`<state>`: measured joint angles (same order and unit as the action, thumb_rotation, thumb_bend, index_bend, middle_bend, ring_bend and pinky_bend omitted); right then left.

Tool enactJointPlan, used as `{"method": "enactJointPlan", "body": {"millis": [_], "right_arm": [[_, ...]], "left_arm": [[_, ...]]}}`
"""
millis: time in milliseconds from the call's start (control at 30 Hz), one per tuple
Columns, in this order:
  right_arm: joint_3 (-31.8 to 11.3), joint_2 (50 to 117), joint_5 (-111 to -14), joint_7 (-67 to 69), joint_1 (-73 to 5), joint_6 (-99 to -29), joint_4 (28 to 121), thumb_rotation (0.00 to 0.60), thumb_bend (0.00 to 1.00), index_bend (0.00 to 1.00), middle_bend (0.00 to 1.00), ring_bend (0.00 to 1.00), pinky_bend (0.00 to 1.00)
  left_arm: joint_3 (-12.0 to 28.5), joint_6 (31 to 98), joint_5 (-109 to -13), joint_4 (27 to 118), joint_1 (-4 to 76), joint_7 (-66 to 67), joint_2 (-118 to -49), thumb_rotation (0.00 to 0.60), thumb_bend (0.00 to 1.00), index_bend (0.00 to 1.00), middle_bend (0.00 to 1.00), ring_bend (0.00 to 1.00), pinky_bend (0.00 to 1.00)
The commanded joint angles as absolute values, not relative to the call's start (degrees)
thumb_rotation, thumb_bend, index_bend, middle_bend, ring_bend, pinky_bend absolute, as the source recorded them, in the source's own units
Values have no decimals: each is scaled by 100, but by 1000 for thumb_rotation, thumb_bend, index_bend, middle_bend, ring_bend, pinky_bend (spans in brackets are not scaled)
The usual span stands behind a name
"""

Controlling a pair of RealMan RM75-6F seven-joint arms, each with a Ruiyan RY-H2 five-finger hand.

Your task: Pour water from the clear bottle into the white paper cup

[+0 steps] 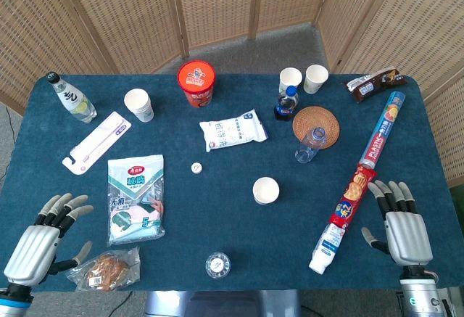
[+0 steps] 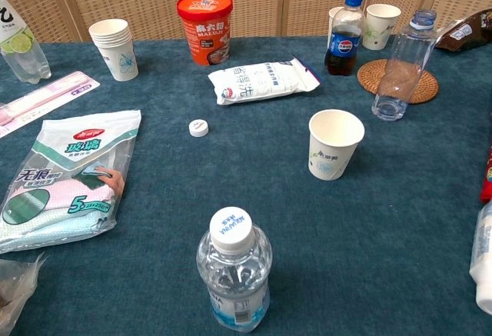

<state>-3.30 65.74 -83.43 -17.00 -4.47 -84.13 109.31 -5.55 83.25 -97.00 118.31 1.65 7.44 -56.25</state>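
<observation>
Uncapped clear bottle (image 2: pixel 400 67) upright, white paper cup (image 2: pixel 335 144) empty

L hand (image 1: pixel 43 236), R hand (image 1: pixel 401 223): open, empty

The clear bottle (image 1: pixel 309 145) stands behind the white paper cup (image 1: pixel 266 190), beside the coaster (image 1: pixel 317 124).

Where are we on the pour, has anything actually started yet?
Done: nothing visible. The white paper cup stands upright mid-table, with no water showing inside.
In hand: nothing. The left hand and right hand are open near the table's front edge, fingers spread.
Left: grasp a clear plastic bottle, either the one beside the woven coaster or the white-capped one at the front, and pour.
</observation>
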Motion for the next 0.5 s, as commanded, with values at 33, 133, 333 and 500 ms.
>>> {"method": "enactJointPlan", "body": {"millis": [33, 133, 333, 500], "right_arm": [[-339, 6583, -8333, -1682, -454, -8407, 10915, 600, 285, 103, 121, 0, 0], [-342, 6591, -8333, -1648, -459, -8400, 10885, 600, 285, 102, 121, 0, 0], [-314, 6590, -8367, -1531, -425, -8433, 10826, 600, 285, 96, 122, 0, 0], [-328, 6596, -8407, -1411, -423, -8458, 10773, 600, 285, 90, 121, 0, 0]], "left_arm": [[-540, 8321, -9695, 11861, 176, 794, -5621, 528, 417, 211, 164, 75, 0], [-534, 8292, -9679, 11887, 191, 832, -5622, 528, 416, 212, 165, 75, 0], [-559, 8358, -9731, 11920, 153, 852, -5600, 528, 416, 212, 164, 75, 0], [-578, 8428, -9786, 11927, 113, 845, -5583, 531, 417, 212, 164, 75, 0]]}}
